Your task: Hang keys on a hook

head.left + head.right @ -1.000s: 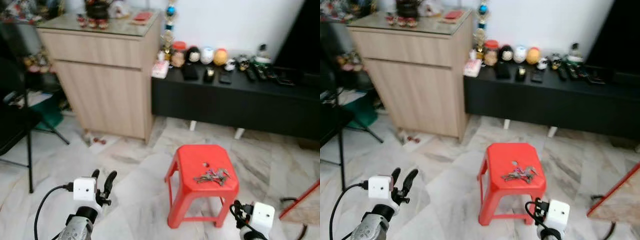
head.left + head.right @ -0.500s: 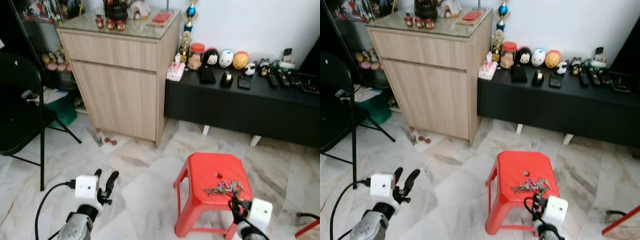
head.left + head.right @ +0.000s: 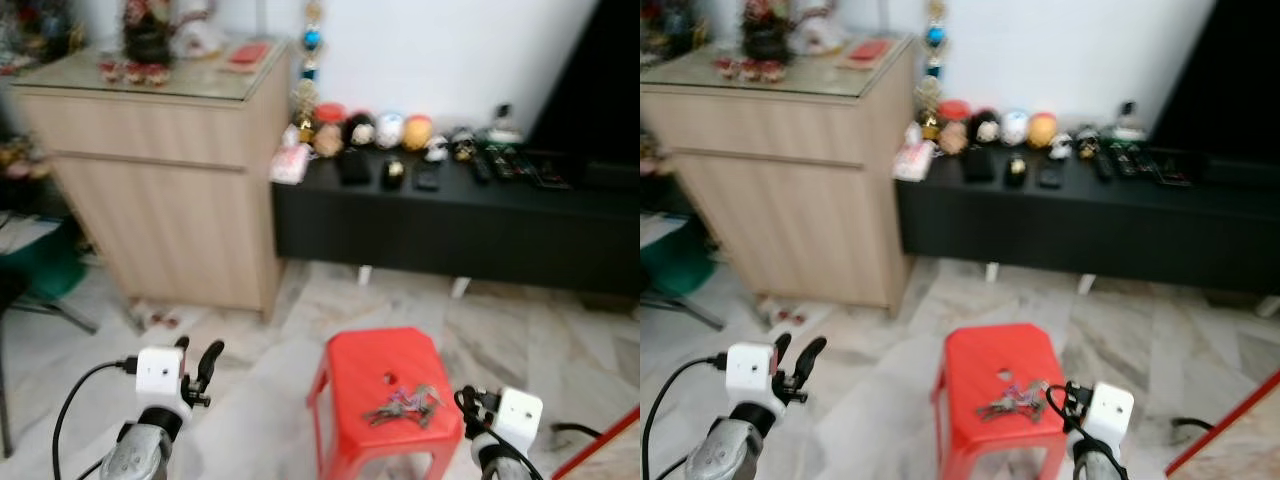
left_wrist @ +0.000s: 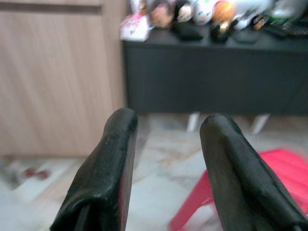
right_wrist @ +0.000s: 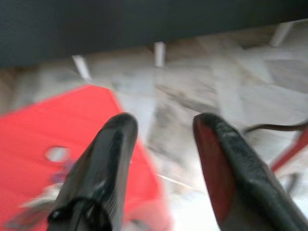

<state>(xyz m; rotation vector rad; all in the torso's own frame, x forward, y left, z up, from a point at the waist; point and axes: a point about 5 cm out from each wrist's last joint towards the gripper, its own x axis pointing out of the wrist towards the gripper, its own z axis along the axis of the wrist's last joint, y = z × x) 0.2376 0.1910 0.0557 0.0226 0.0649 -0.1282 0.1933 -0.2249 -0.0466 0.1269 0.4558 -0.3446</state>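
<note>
Task barely begun: bunch of metal keys (image 3: 402, 405) lies ungrasped on red plastic stool (image 3: 350, 385). Right tool (image 5: 159, 159) at stool's 3 o'clock edge, fingers apart, empty. Left tool (image 4: 166, 163) apart, empty. Grasp, hook search left.

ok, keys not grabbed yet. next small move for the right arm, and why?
Probably bring the right gripper inward and down over the keys. They lie loose on top of the red stool, and the gripper is open and empty beside the stool's right edge, pointing past it at the floor. The left gripper is open too but farther from the stool.
</note>
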